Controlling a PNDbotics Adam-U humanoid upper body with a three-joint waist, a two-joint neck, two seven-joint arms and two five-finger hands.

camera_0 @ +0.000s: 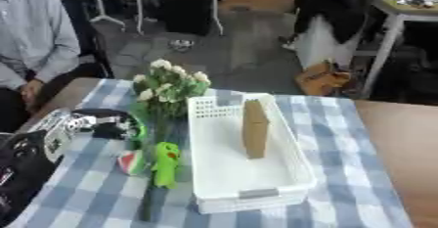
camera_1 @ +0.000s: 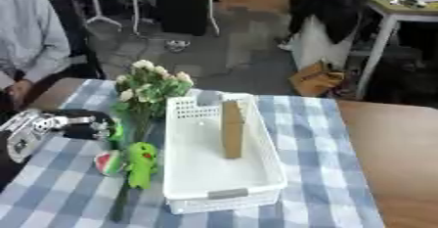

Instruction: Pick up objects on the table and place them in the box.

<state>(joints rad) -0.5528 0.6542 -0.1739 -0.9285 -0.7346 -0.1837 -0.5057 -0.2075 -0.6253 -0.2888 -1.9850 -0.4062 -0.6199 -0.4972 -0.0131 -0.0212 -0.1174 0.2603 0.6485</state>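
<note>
Left hand (camera_0: 85, 122) sits at the left side of the checked tablecloth (camera_0: 342, 139), fingers pointing right toward a green object (camera_0: 116, 126); I cannot tell whether they curl round it. White basket (camera_0: 248, 193) stands mid-table with a tan upright block (camera_0: 255, 129) inside. Bouquet of pale flowers (camera_0: 171, 85) lies just left of the basket, blooms at the far end. Green plush toy (camera_0: 165, 163) and a watermelon-slice piece (camera_0: 130, 162) lie near the stems. I see no right hand.
</note>
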